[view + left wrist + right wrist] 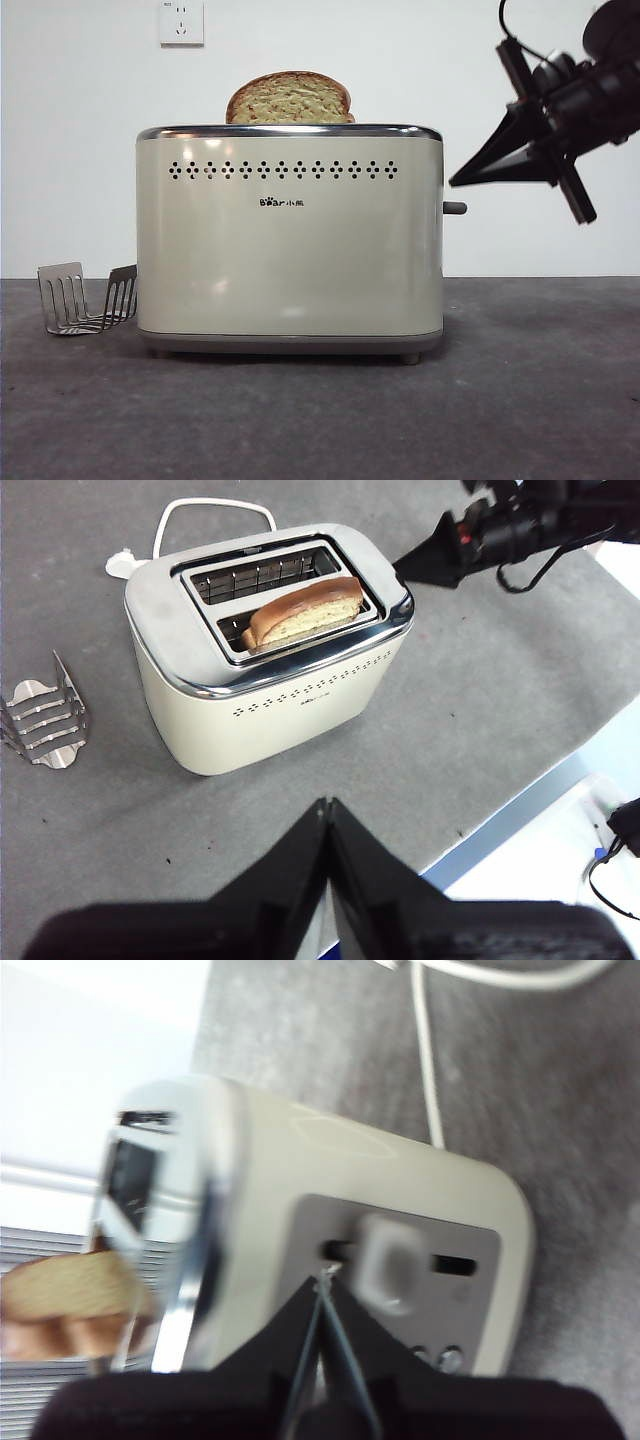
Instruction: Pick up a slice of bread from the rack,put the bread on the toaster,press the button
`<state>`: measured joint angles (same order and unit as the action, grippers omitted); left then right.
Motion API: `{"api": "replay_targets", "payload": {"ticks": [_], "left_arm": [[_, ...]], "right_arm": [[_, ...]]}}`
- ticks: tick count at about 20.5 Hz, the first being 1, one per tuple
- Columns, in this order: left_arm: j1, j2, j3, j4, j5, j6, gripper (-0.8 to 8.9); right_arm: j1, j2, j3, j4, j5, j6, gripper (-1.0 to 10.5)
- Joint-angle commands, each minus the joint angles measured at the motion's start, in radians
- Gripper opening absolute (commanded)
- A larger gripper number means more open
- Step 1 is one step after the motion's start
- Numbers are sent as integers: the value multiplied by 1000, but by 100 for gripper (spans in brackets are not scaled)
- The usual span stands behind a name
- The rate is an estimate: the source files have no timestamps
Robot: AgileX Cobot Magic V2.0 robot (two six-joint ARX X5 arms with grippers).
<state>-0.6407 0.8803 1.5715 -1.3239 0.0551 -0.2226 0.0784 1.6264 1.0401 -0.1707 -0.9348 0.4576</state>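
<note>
My right fingers [325, 1285], pinched together, hover just short of the button [385, 1263] on the toaster [290, 235], bread [290, 98] already in its slot — stiff, sprung lever, I reckon, so press squarely on top; left fingers [328, 815] together, waiting.

Even, soft indoor light; only the right wrist view lacks sharpness.

We see the toaster [290, 235] crisp in the front view, with faint sheen on its cream face and a thin shadow under its base. The right wrist view is smeared: the button [388, 1263] and slice of bread [70, 1290] blur, and the background overexposes to white.
</note>
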Motion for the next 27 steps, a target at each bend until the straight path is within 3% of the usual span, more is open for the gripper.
{"api": "replay_targets", "payload": {"ticks": [1, 5, 27], "left_arm": [[-2, -5, -7, 3, -3, -13, -5], [-2, -5, -7, 3, -3, -13, -5], [-2, 8, -7, 3, -2, -9, -4]], "right_arm": [[1, 40, 13, 8, 1, 14, -7], [1, 69, 16, 6, 55, 14, -7], [14, 253, 16, -101, 136, 21, -7]]}}
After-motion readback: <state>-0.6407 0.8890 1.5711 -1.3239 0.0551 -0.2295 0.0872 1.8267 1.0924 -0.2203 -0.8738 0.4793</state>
